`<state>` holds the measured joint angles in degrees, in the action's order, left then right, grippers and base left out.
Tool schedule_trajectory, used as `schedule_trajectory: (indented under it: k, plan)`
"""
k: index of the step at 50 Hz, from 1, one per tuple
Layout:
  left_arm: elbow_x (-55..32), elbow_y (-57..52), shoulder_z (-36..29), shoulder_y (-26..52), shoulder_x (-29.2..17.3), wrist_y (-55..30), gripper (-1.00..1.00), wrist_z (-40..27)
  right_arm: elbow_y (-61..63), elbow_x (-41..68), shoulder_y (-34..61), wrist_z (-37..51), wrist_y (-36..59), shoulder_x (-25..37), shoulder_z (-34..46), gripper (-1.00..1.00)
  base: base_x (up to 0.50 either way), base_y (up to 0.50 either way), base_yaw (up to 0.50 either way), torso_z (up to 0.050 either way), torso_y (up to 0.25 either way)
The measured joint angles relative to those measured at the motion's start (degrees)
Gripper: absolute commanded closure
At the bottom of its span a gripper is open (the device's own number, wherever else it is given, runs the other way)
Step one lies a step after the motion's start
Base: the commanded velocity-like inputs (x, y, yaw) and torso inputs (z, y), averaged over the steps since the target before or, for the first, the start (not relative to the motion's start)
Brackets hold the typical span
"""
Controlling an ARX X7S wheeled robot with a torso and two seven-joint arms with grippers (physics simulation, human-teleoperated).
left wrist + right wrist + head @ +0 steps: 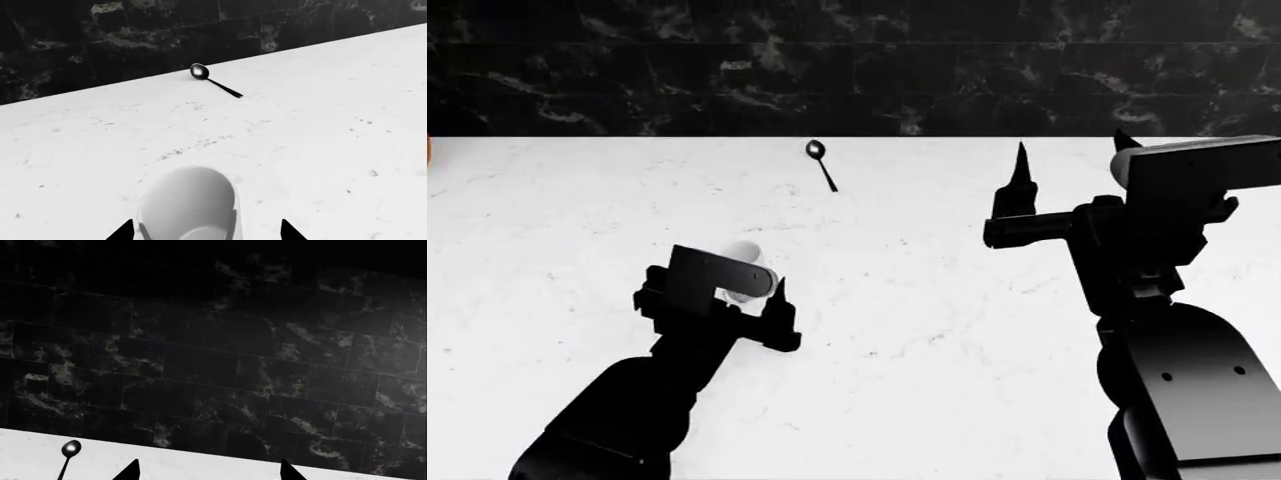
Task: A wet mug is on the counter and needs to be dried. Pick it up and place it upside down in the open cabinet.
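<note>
The white mug point(190, 200) lies on its side on the white counter point(320, 130), its open mouth turned toward the left wrist camera. My left gripper point(207, 227) is open, with one dark fingertip on each side of the mug and a gap left at both. From the head camera the mug point(761, 285) peeks out just past the left arm's wrist. My right gripper point(1070, 152) is raised over the counter's right part, open and empty, and faces the back wall. The open cabinet is out of view.
A small dark spoon point(819, 163) lies near the counter's back edge, beyond the mug. A black marbled tile wall point(854, 60) rises directly behind the counter. The spoon point(69, 452) also shows in the right wrist view.
</note>
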<state>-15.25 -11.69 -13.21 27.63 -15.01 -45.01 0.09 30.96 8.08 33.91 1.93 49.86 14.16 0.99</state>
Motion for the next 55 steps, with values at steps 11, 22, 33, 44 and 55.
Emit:
schedule_trajectory:
  k: [11, 22, 33, 44, 55]
  plan:
    - [-1.8, 2.6, 0.0, 0.7, 0.3, 1.8, -1.0, -0.3, 0.2, 0.2, 0.1, 0.3, 0.1, 0.2, 0.2, -1.0, 0.0, 0.0, 0.0, 0.0, 0.0]
    - [-2.9, 4.1, 0.0, 1.5, 0.5, 2.2, -1.0, -0.9, 0.7, 0.4, 0.0, 0.6, 0.3, 0.4, 0.3, -1.0, 0.0, 0.0, 0.0, 0.0, 0.0]
    - [-3.5, 5.4, -0.4, 2.3, 0.8, 2.5, 1.0, -1.4, 1.0, 0.7, -0.5, 0.9, 0.1, 0.5, 0.1, -1.0, 0.0, 0.0, 0.0, 0.0, 0.0]
    - [-3.0, 5.8, -0.7, 2.6, 0.7, 2.7, 1.0, -1.7, 1.2, 0.9, -0.7, 1.3, 0.1, 0.6, 0.0, -1.0, 0.0, 0.0, 0.0, 0.0, 0.0]
    - [-2.0, 5.1, -0.7, 3.0, 0.0, 1.4, 1.0, -2.3, 1.8, 1.2, -0.6, 1.6, 0.7, 0.8, 0.2, -1.0, 0.0, 0.0, 0.0, 0.0, 0.0]
